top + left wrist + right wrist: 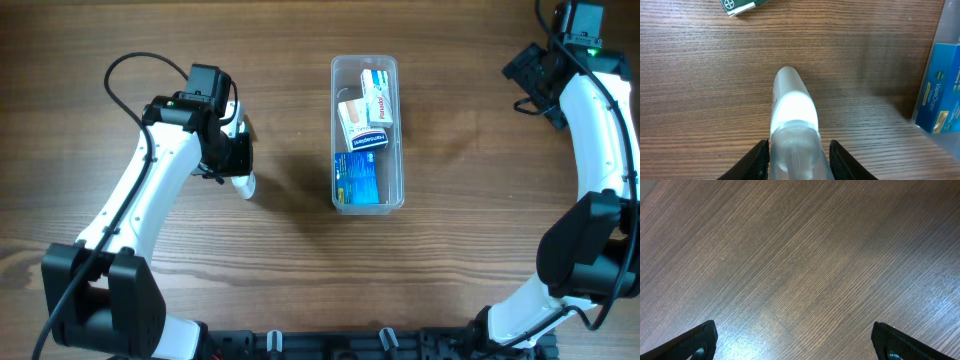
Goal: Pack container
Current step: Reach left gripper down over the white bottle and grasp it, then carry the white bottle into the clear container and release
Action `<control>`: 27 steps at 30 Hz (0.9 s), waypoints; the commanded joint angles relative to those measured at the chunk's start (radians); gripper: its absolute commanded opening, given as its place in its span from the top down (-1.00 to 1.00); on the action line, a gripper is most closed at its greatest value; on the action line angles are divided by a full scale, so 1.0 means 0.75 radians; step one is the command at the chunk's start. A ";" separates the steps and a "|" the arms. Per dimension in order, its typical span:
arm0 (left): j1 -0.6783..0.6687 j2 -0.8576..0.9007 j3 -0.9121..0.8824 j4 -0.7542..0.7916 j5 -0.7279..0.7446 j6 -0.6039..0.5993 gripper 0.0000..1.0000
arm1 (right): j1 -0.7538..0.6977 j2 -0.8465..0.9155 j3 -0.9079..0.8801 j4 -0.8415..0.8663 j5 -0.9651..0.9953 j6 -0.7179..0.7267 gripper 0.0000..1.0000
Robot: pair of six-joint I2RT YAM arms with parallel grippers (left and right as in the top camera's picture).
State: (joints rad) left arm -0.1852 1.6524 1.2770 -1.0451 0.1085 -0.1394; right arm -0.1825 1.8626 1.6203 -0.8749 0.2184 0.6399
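Observation:
The clear container (pixel 399 140) lies in the middle of the table and holds a blue box (pixel 359 180) and two white boxes (pixel 376 97). Its wall (pixel 946 45) and the blue box (pixel 942 95) show at the right of the left wrist view. My left gripper (pixel 236 160) is left of the container, shut on a white translucent bottle (pixel 244 184) that points away from the jaws just over the wood (pixel 793 115). My right gripper (pixel 528 78) is far right at the back, open and empty over bare wood (pixel 795 342).
A green and white box (pixel 742 5) lies on the table beyond the bottle, at the top edge of the left wrist view. Both white arms reach in from the front edge.

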 commanded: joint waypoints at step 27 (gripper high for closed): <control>-0.092 0.003 0.388 -0.198 0.142 -0.034 0.48 | -0.003 0.023 0.001 0.001 0.023 0.019 -0.99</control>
State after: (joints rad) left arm -0.2153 1.6558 1.4769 -1.1831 0.1200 -0.1402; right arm -0.1825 1.8626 1.6203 -0.8757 0.2184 0.6399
